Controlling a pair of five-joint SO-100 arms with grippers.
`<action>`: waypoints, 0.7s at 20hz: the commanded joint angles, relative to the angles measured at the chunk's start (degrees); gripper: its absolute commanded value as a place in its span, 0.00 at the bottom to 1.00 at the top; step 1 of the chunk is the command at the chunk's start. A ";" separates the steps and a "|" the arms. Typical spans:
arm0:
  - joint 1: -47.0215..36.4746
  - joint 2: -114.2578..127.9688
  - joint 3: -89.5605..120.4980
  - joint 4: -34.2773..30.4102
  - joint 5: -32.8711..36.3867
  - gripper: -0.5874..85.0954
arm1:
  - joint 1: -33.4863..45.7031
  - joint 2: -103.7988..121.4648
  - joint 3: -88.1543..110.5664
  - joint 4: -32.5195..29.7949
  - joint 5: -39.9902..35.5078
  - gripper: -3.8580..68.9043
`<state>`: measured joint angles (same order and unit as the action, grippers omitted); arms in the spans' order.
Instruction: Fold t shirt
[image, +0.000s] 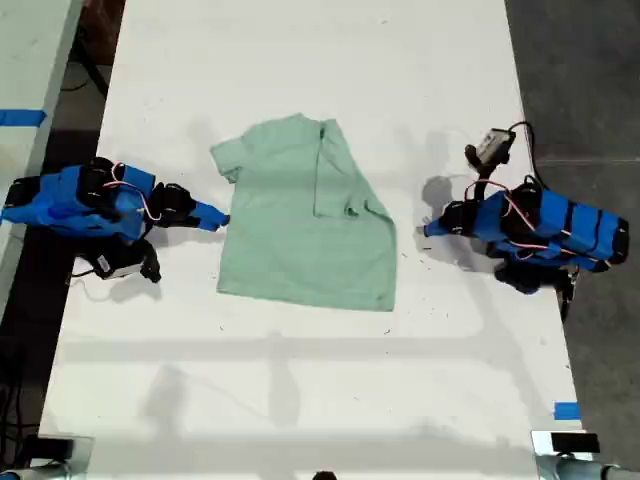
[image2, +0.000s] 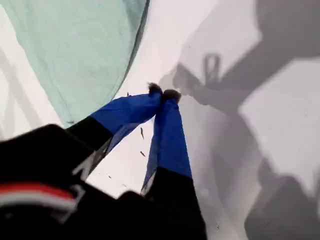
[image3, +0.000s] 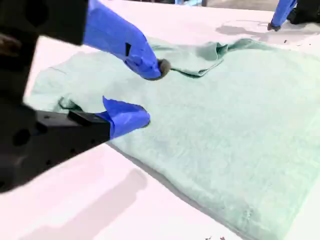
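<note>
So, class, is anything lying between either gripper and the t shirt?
Nothing visible is. My second gripper, fingers open, sits at the edge of the t shirt. Only bare white table separates my shut first gripper from the shirt's opposite side.

The t shirt (image: 300, 215) lies on the white table (image: 320, 400), one sleeve folded over its body toward the exterior view's right. At the exterior view's left, a blue arm (image: 90, 205) points its fingers (image: 212, 217) at the shirt's edge, just beside it. At the exterior view's right, another blue arm (image: 545, 228) reaches toward the shirt, its tip apart from the cloth. Blue tape (image: 566, 411) marks the table's lower right edge in this view.
</note>
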<state>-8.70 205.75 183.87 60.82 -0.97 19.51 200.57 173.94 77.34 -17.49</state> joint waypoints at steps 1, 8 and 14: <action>-9.05 0.70 0.97 -7.73 9.58 0.01 | 2.90 0.62 2.72 0.70 3.16 0.07; -8.61 0.70 0.97 -8.17 9.32 0.01 | 3.87 0.62 2.72 -2.64 -0.97 0.07; -17.49 -21.53 -12.04 -9.32 14.68 0.11 | 3.34 0.62 2.29 1.14 1.85 0.07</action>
<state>-21.01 200.39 181.58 52.56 10.37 23.29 200.57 174.38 78.31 -16.00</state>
